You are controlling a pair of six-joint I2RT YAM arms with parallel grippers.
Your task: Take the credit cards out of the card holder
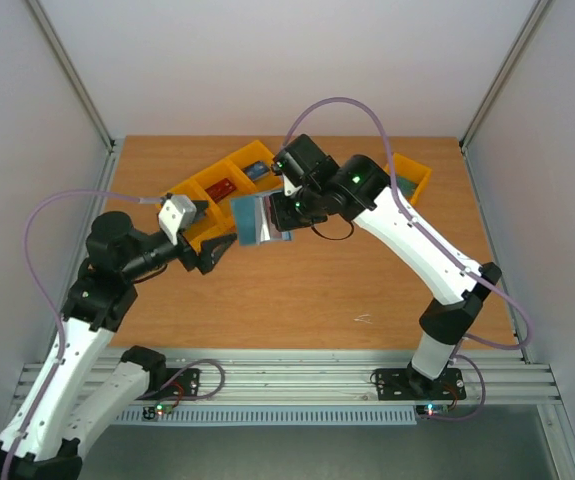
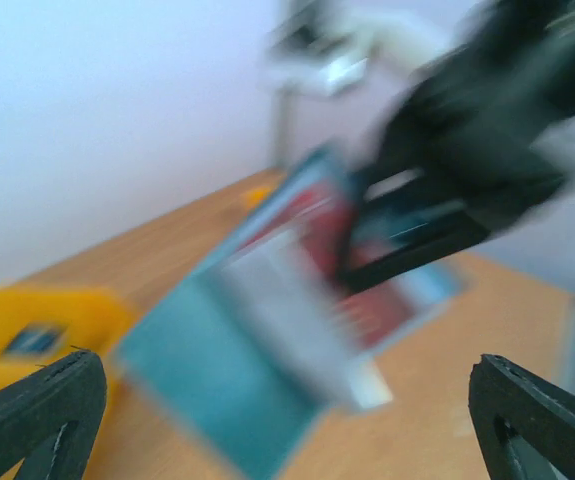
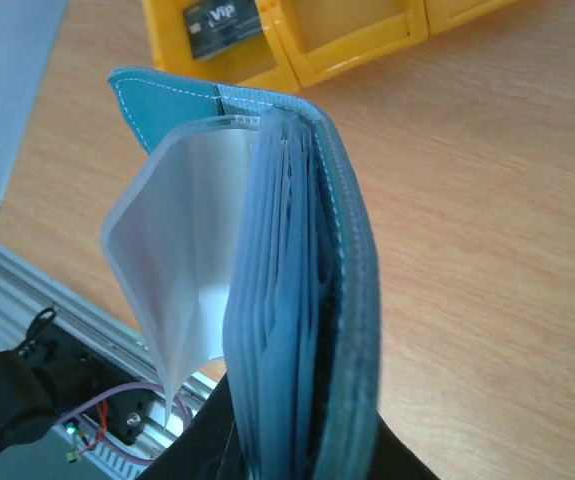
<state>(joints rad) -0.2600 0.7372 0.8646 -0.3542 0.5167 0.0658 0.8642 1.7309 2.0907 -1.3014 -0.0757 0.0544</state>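
Open card holder [image 1: 260, 222] aloft over desk [image 1: 317, 290] near orange bins [image 1: 202, 185], clamped in right end effector [image 1: 287, 212]. Opposite, left end effector [image 1: 217, 252] fully spread, empty. Holder soft, floppy; cards likely stiff, slick, light. Pinch red card [image 2: 312, 220] by exposed edge.

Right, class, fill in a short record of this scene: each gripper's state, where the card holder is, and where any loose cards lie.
Right gripper: shut on the card holder, holding it open off the table
Left gripper: open, empty, facing the card holder
Orange bins: behind the card holder
Loose cards: red card and bluish card, in separate bin compartments
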